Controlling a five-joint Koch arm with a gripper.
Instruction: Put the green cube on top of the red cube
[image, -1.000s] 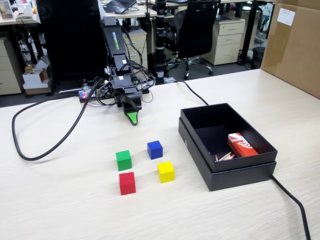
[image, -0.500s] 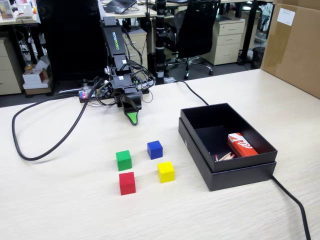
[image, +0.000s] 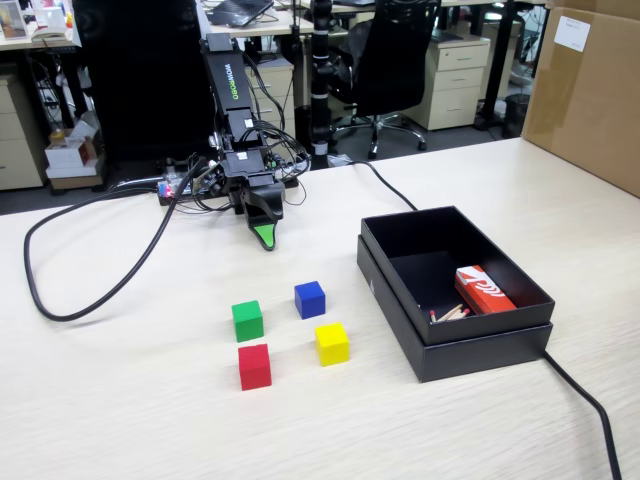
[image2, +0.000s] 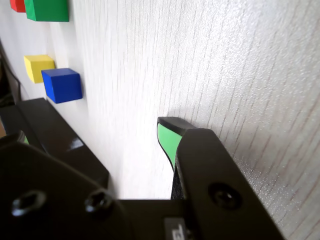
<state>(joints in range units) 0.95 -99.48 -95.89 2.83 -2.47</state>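
The pincer (image: 265, 240) hangs low over the pale table (image: 120, 400), near the arm's base and well apart from the cubes, holding nothing. Both fingers show in the wrist view, well apart, so it can be seen to be open. The green cube (image: 247, 320) sits on the table just behind the red cube (image: 254, 366), close but apart. A blue cube (image: 309, 299) and a yellow cube (image: 332, 343) lie to their right. In the wrist view the red cube (image2: 17, 5) and green cube (image2: 47, 9) are cut off at the top edge. A black box (image: 470, 345) holds a red-and-white packet (image: 484, 290); small sticks beside it are hard to make out.
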